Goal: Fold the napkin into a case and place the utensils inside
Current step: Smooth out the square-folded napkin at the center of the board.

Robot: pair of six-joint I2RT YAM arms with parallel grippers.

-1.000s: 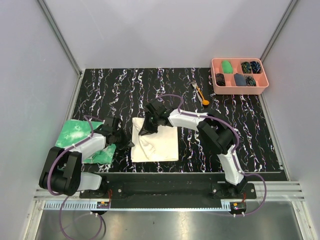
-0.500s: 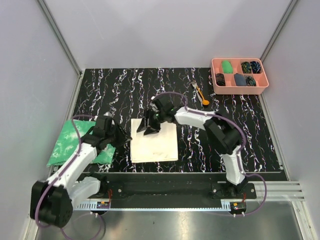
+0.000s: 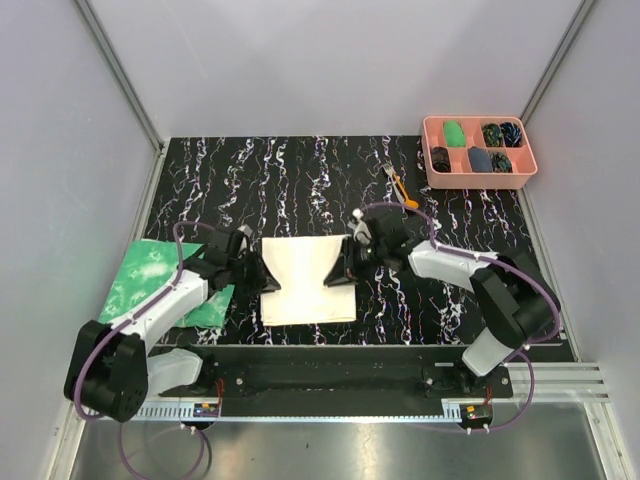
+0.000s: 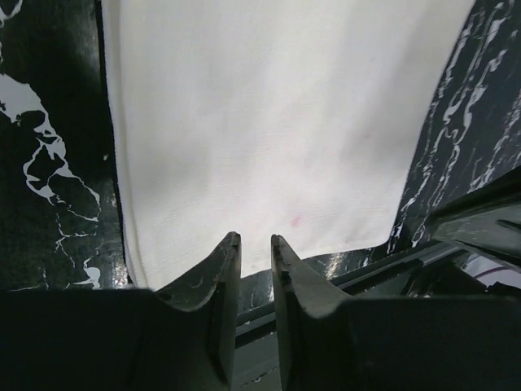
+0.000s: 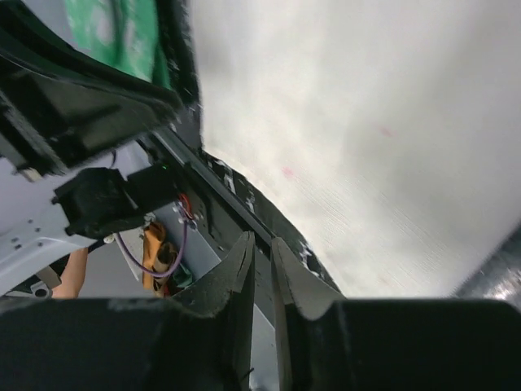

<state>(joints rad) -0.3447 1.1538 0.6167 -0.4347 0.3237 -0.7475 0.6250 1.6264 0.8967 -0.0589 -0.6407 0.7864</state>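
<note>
The napkin [image 3: 308,282] lies flat as a cream-white near-square sheet near the table's front; it fills the left wrist view [image 4: 260,122] and the right wrist view [image 5: 366,122]. My left gripper [image 3: 270,282] sits at its left edge and my right gripper [image 3: 336,278] at its right edge, facing each other. In the wrist views the left gripper [image 4: 254,238] and the right gripper [image 5: 262,238] each show only a slim gap with nothing between the fingers. The utensils [image 3: 400,187], a fork and an orange spoon, lie at the back right, apart from both grippers.
A green-and-white mottled cloth [image 3: 150,282] lies at the left under the left arm and shows in the right wrist view [image 5: 122,32]. A pink compartment tray [image 3: 432,150] with small items stands at the back right corner. The table's front rail runs just below the napkin.
The right gripper let go of the raised napkin corner and moved from the cloth's top left to its right edge. The napkin now lies flat. The left gripper stayed at its left edge.
</note>
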